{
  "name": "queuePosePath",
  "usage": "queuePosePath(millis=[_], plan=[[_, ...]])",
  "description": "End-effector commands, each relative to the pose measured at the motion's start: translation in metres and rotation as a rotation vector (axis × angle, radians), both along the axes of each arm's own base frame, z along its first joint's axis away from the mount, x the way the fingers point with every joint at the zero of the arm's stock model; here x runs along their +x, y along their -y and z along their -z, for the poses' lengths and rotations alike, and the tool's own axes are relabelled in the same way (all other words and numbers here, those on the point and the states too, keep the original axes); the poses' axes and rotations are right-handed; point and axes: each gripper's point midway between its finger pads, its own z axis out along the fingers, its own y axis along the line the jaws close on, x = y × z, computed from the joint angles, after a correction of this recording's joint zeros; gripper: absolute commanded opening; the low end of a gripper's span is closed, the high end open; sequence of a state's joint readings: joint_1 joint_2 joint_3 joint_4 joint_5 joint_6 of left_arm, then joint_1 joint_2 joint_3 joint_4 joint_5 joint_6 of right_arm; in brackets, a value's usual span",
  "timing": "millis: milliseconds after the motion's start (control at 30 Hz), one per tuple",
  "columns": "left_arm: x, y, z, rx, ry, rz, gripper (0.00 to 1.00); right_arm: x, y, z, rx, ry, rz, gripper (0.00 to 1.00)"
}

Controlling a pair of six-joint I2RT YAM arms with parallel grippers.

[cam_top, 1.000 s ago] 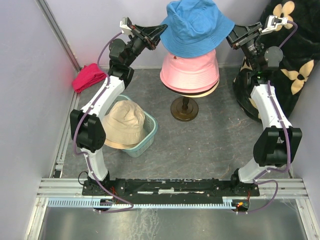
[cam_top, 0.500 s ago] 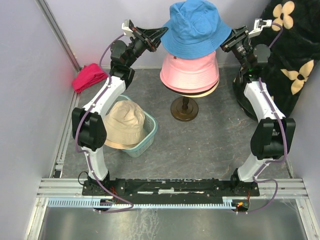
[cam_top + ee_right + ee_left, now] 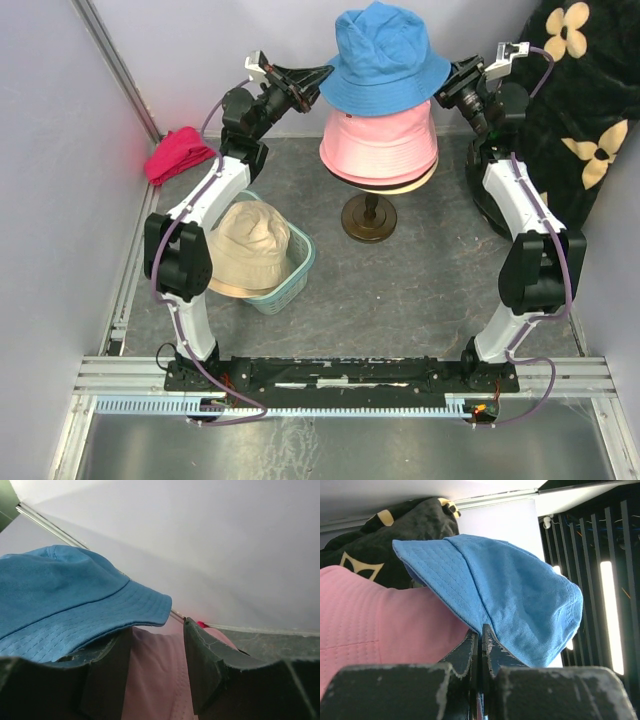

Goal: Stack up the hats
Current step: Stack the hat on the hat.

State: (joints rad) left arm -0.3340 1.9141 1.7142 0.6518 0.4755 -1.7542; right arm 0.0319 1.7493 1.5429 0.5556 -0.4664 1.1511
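Resting on the pink bucket hat [image 3: 380, 145] near the far edge of the worktop [image 3: 420, 290], the blue bucket hat [image 3: 385, 55] is clamped at its brim by the left hand [image 3: 481, 630]; the right hand [image 3: 157, 630] is spread apart beside it.

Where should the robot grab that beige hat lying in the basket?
Probably the brim of the beige hat, coming from above on its near left side: it sits crown-up in the teal basket, and there the thin brim spills over the rim, easy to pinch.
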Motion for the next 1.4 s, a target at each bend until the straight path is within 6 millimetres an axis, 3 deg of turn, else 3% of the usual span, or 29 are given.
queuePosePath(millis=[0,333,1000,1167,1367], plan=[[-0.033,-0.014,-0.043,-0.063,0.090,0.039,0.03,-0.007,-0.002,-0.014,-0.050,0.048,0.030,0.53],[-0.038,-0.016,-0.040,-0.082,0.079,0.054,0.03,-0.020,-0.003,0.010,-0.156,-0.033,0.057,0.53],[-0.047,-0.011,-0.039,-0.072,0.072,0.069,0.03,-0.067,0.017,0.048,-0.263,-0.224,0.147,0.53],[-0.049,-0.009,-0.039,-0.066,0.078,0.073,0.03,-0.095,0.034,0.031,-0.225,-0.245,0.241,0.52],[-0.050,-0.009,-0.040,-0.061,0.086,0.073,0.03,-0.117,0.052,-0.001,-0.007,-0.254,0.295,0.54]])
